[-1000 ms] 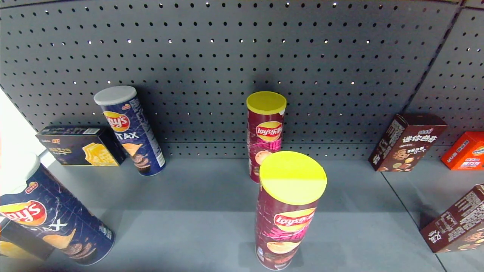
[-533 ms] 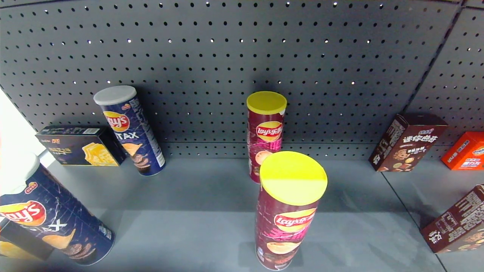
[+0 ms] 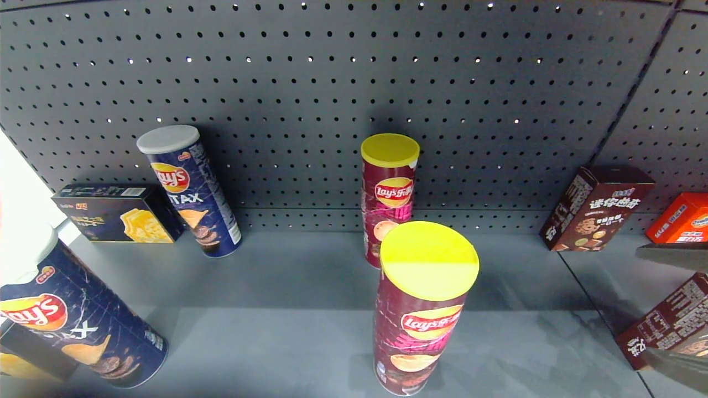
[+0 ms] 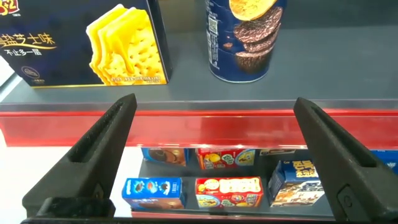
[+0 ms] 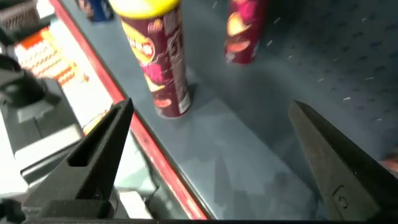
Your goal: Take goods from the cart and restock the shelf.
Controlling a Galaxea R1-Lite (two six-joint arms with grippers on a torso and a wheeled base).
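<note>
Two maroon chip cans with yellow lids stand on the grey shelf (image 3: 287,287), one near the front (image 3: 423,309) and one by the pegboard (image 3: 389,193). In the right wrist view, the front can (image 5: 165,59) and the back can (image 5: 245,28) stand beyond my right gripper (image 5: 211,109), which is open and holds nothing. Its dark fingers (image 3: 672,255) show at the head view's right edge, near a brown box (image 3: 664,326). My left gripper (image 4: 214,102) is open and empty in front of the shelf's red front edge (image 4: 199,121), facing a blue can (image 4: 245,40) and a cracker box (image 4: 93,43).
A blue can (image 3: 188,190) and a dark cracker box (image 3: 119,213) stand at the back left, another blue can (image 3: 72,320) at the front left. A brown box (image 3: 594,210) and an orange box (image 3: 677,221) sit at the back right. Small boxes (image 4: 227,190) fill a lower shelf.
My right gripper's fingers have come into the head view at its right edge. The cans and boxes have not moved.
</note>
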